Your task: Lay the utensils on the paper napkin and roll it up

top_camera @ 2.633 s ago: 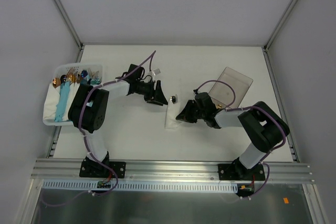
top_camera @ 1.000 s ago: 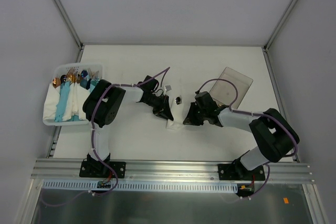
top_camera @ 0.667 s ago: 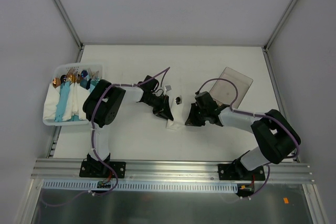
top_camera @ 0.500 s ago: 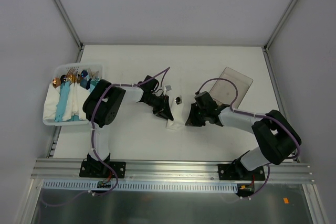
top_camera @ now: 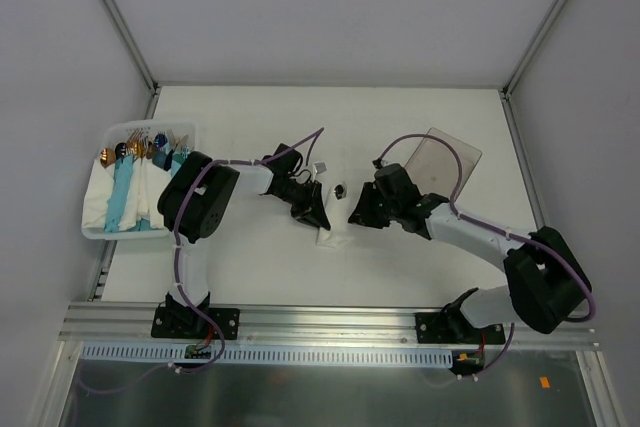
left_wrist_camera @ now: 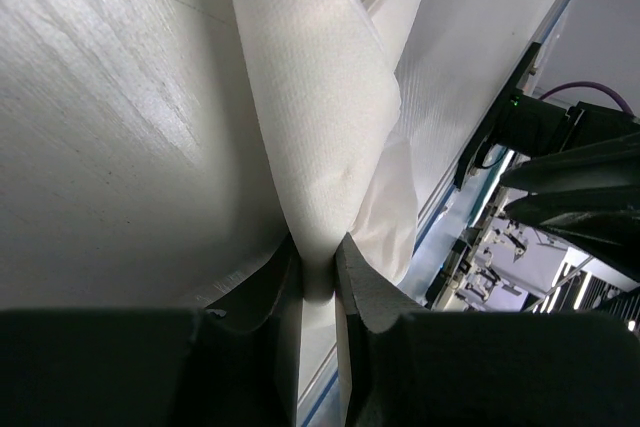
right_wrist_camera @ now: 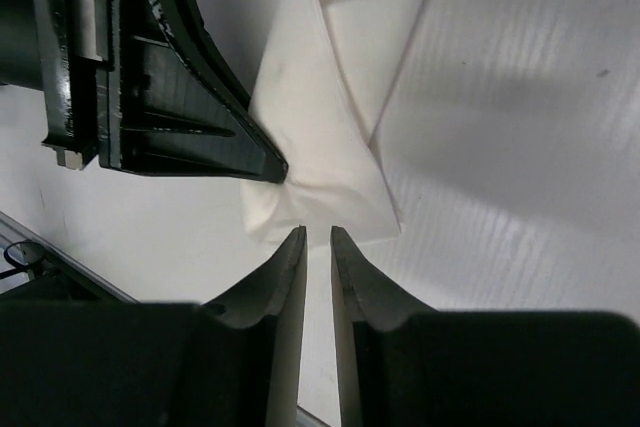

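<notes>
Left gripper point(left_wrist_camera: 318, 252) pinches a fold of the paper napkin point(left_wrist_camera: 320, 107), likely to stop it unrolling. Right gripper point(right_wrist_camera: 317, 239): jaws narrowly parted, empty, just beside napkin's edge.

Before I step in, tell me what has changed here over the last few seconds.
The left gripper swung in and pinched the edge of the paper napkin; it holds it shut. The right gripper, earlier at the napkin's right side, let go and drew back; its jaws stand slightly apart, clear of the paper. The utensil, the clear tray and the bin stayed put.
</notes>
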Motion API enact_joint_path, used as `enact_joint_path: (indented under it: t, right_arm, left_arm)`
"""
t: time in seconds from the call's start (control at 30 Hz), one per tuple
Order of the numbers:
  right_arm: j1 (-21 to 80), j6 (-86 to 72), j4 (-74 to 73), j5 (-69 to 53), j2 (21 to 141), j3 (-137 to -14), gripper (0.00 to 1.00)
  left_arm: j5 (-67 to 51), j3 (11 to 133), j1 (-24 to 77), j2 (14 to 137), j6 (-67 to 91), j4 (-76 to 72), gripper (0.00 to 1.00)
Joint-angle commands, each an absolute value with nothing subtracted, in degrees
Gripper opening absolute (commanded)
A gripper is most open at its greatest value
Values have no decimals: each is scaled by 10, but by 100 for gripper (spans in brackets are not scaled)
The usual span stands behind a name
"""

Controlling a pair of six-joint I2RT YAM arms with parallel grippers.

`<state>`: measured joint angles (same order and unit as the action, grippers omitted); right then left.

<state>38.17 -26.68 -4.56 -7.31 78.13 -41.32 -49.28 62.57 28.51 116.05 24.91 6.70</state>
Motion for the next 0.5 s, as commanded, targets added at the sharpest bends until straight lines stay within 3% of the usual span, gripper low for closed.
enact_joint_path:
  t: [0.0, 0.33, 0.47]
  right_arm:
    - [400, -258, -37, -75, 810, -453, 19]
    - [420, -243, -75, -41, 913, -467, 13]
    - [425, -238, -80, -36, 939, -468, 13]
  left_arm:
    - [-375, 625, 284, 1187, 211, 83, 0]
    - [-398, 635, 285, 1185, 209, 82, 1]
    - [-419, 641, 286, 1177, 207, 82, 7]
